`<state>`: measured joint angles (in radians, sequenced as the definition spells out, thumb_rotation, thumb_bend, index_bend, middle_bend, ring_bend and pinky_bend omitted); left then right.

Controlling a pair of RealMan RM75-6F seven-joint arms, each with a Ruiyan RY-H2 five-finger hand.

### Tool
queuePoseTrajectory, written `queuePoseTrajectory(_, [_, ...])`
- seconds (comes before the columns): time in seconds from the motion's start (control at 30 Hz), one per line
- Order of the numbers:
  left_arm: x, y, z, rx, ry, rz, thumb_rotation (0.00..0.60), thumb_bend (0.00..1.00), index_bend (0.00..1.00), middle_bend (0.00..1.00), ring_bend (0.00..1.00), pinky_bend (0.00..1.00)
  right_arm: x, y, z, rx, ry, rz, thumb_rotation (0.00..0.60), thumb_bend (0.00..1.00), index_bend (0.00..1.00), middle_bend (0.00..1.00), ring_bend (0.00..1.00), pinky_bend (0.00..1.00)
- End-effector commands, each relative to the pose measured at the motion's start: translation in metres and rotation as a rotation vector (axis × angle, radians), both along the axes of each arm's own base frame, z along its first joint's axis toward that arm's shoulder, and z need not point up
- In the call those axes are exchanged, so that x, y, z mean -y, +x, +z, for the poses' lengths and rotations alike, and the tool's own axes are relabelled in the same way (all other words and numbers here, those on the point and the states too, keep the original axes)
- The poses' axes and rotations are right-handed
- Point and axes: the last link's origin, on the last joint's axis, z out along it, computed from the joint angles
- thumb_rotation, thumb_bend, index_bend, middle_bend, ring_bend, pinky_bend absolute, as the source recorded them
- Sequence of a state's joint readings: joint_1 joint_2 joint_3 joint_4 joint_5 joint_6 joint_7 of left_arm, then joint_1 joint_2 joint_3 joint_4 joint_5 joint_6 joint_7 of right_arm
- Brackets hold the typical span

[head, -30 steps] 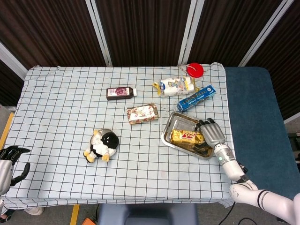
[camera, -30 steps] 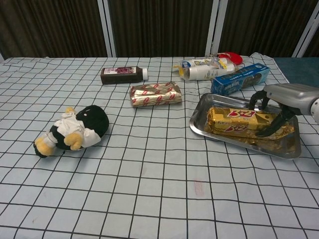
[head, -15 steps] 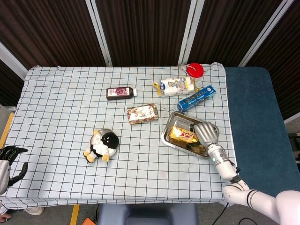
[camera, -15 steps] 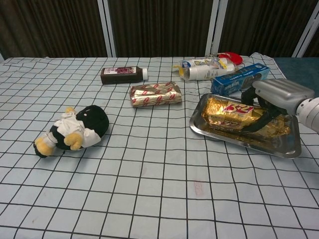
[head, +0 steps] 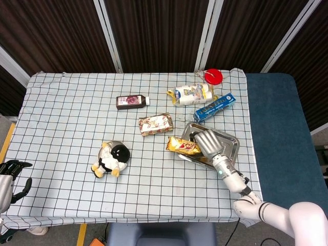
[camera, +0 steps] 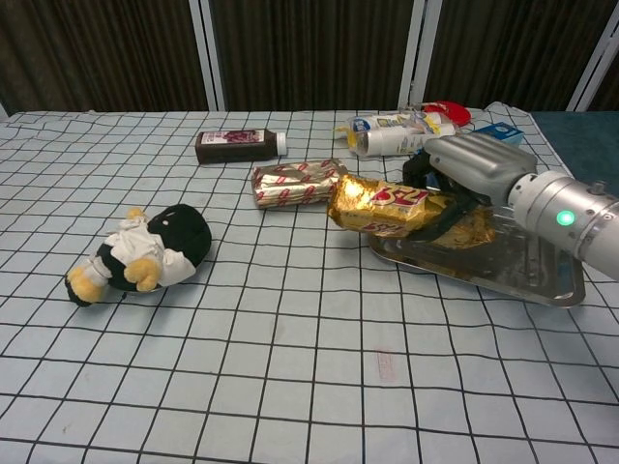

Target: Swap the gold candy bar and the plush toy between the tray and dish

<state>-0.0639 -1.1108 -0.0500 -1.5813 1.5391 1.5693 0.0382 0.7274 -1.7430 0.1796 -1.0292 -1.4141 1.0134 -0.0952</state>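
My right hand [head: 207, 142] [camera: 464, 169] grips the gold candy bar [head: 183, 146] [camera: 387, 206] and holds it lifted over the left rim of the metal tray [head: 229, 144] [camera: 527, 271]. The bar's left end sticks out past the tray, above the cloth. The black-and-white plush toy [head: 112, 158] [camera: 143, 254] lies on the small round dish [head: 116, 145] at the left middle, nearly hiding it. My left hand [head: 10, 177] hangs off the table's front left corner, fingers apart, holding nothing.
A foil-wrapped red-and-white packet [head: 155, 124] [camera: 301, 182] lies just left of the tray. Behind are a dark bottle [head: 132, 101] [camera: 239, 145], a white pouch [head: 192, 94], a blue box [head: 214, 107] and a red lid [head: 213, 76]. The checked cloth covers the table.
My right hand closed on the gold candy bar, lifted it out of the tray and carried it leftward. The right part of the tray now shows bare. The plush toy has not moved.
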Motion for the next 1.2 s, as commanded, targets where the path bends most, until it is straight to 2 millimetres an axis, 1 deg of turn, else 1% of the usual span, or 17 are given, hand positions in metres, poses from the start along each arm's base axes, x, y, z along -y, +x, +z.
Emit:
queuePoseTrajectory(0.03, [0.0,0.0,0.0,-0.007,0.002,0.005,0.6,0.44,0.35,0.36,0.24,0.29,0.006,0.022,-0.013,-0.01,0.02,0.039,0.6,0.24,0.94,0.71,0.83,0.74])
queuePoseTrajectory(0.13, [0.0,-0.001,0.001,-0.015,0.008,0.006,0.6,0.44,0.35,0.36,0.24,0.29,0.013,0.044,-0.026,-0.01,0.028,0.069,0.6,0.24,0.94,0.71,0.83,0.74])
queuePoseTrajectory(0.37, [-0.001,-0.002,0.003,-0.021,0.018,0.016,0.6,0.44,0.35,0.36,0.24,0.29,0.03,0.083,-0.054,-0.001,0.031,0.091,0.6,0.24,0.94,0.71,0.84,0.74])
queuePoseTrajectory(0.43, [-0.001,-0.002,0.003,-0.019,0.018,0.018,0.6,0.44,0.35,0.36,0.24,0.29,0.034,0.09,-0.061,0.004,0.029,0.087,0.6,0.24,0.94,0.71,0.83,0.74])
queuePoseTrajectory(0.5, [-0.001,-0.003,0.004,-0.017,0.016,0.019,0.6,0.44,0.35,0.36,0.24,0.29,0.036,0.094,-0.067,0.014,0.037,0.08,0.6,0.24,0.9,0.71,0.79,0.72])
queuePoseTrajectory(0.53, [-0.001,-0.003,0.003,-0.018,0.016,0.02,0.6,0.44,0.35,0.36,0.24,0.29,0.036,0.095,-0.069,0.021,0.046,0.076,0.6,0.24,0.87,0.7,0.76,0.7])
queuePoseTrajectory(0.6, [-0.002,-0.004,0.004,-0.022,0.015,0.022,0.6,0.44,0.35,0.36,0.24,0.29,0.036,0.096,-0.072,0.043,0.072,0.073,0.6,0.24,0.73,0.59,0.58,0.63])
queuePoseTrajectory(0.63, [-0.002,-0.004,0.004,-0.023,0.015,0.024,0.6,0.44,0.35,0.36,0.24,0.29,0.036,0.096,-0.072,0.051,0.081,0.074,0.6,0.24,0.68,0.54,0.52,0.6])
queuePoseTrajectory(0.7, [-0.002,-0.004,0.004,-0.023,0.017,0.03,0.6,0.44,0.35,0.36,0.24,0.29,0.035,0.094,-0.07,0.065,0.098,0.085,0.6,0.24,0.49,0.37,0.29,0.48])
queuePoseTrajectory(0.73, [-0.002,-0.005,0.004,-0.024,0.018,0.032,0.6,0.44,0.35,0.36,0.24,0.29,0.034,0.093,-0.068,0.072,0.108,0.089,0.6,0.23,0.44,0.32,0.23,0.43])
queuePoseTrajectory(0.77, [-0.002,-0.005,0.004,-0.025,0.019,0.033,0.6,0.44,0.35,0.36,0.24,0.29,0.033,0.092,-0.066,0.078,0.116,0.093,0.6,0.22,0.37,0.24,0.15,0.36])
queuePoseTrajectory(0.83, [-0.001,-0.005,0.004,-0.029,0.019,0.036,0.6,0.44,0.35,0.36,0.24,0.29,0.032,0.09,-0.062,0.084,0.124,0.104,0.6,0.19,0.26,0.12,0.04,0.24])
queuePoseTrajectory(0.9, [0.0,-0.004,0.003,-0.033,0.018,0.037,0.6,0.44,0.35,0.36,0.24,0.29,0.03,0.088,-0.055,0.089,0.122,0.122,0.6,0.17,0.16,0.04,0.0,0.14])
queuePoseTrajectory(1.0, [0.0,-0.004,0.002,-0.037,0.016,0.04,0.6,0.44,0.35,0.37,0.24,0.29,0.026,0.085,-0.042,0.095,0.111,0.144,0.6,0.16,0.07,0.0,0.0,0.09])
queuePoseTrajectory(1.07, [-0.001,-0.005,0.002,-0.039,0.014,0.044,0.6,0.44,0.35,0.36,0.24,0.29,0.022,0.081,-0.03,0.104,0.099,0.157,0.6,0.16,0.04,0.0,0.0,0.07])
queuePoseTrajectory(1.13, [-0.001,-0.004,0.002,-0.038,0.012,0.045,0.6,0.44,0.35,0.36,0.24,0.29,0.016,0.074,-0.016,0.102,0.082,0.162,0.6,0.16,0.03,0.0,0.0,0.07])
queuePoseTrajectory(1.2, [-0.001,-0.004,0.002,-0.038,0.012,0.045,0.6,0.44,0.35,0.36,0.24,0.29,0.013,0.072,-0.011,0.099,0.077,0.161,0.6,0.16,0.03,0.0,0.0,0.07])
